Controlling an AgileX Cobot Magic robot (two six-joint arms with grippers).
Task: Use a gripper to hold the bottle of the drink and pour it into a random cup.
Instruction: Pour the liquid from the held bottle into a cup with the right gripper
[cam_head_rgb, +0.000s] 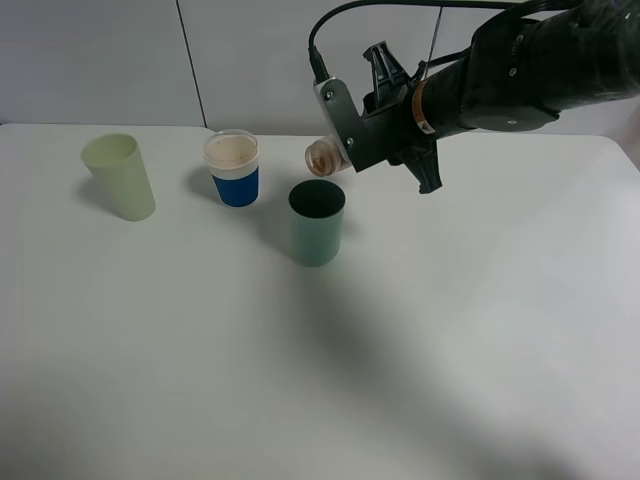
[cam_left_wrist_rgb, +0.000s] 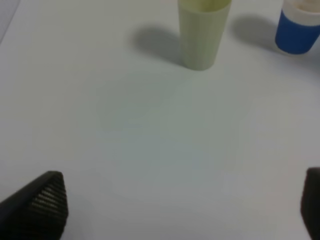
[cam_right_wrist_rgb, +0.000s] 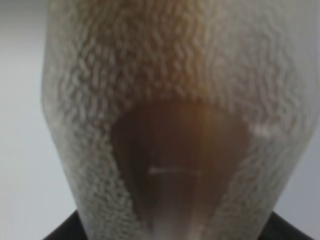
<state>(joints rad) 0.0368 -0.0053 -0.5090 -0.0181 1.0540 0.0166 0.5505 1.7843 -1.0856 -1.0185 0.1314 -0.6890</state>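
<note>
From the high camera, we are watching the right pincer (cam_head_rgb: 345, 140) clamping the bottle (cam_head_rgb: 322, 157), which is lying tipped almost level with its open mouth hanging directly above the teal cup (cam_head_rgb: 317, 222). The cup is standing upright below the pincer, apart from the bottle. No stream is showing, so we are judging the pour as only about to start. The blue-and-white cup (cam_head_rgb: 234, 168) is sitting just beyond the bottle's mouth. If the tilt comes too fast, we are expecting the jet to overshoot the teal rim toward it. Dropping lower could also knock the light cup over. The pale tumbler (cam_head_rgb: 119, 177) is standing well off on that same far side. The desk (cam_head_rgb: 450, 330) is lying open behind and beneath the arm, while its back edge is running close behind the pincer, leaving less room there. In the left wrist view, the left pincer (cam_left_wrist_rgb: 182, 205) is hanging with its jaws wide apart and empty. The pale tumbler (cam_left_wrist_rgb: 202, 35) and the blue-and-white cup (cam_left_wrist_rgb: 299, 27) are well ahead of it across bare desk. In the right wrist view, the bottle (cam_right_wrist_rgb: 170, 75) is filling the picture right against the pincer. The drink (cam_right_wrist_rgb: 180, 155) is pooling brown inside under foamy walls, and wet plastic could be slipping in the grip.
</note>
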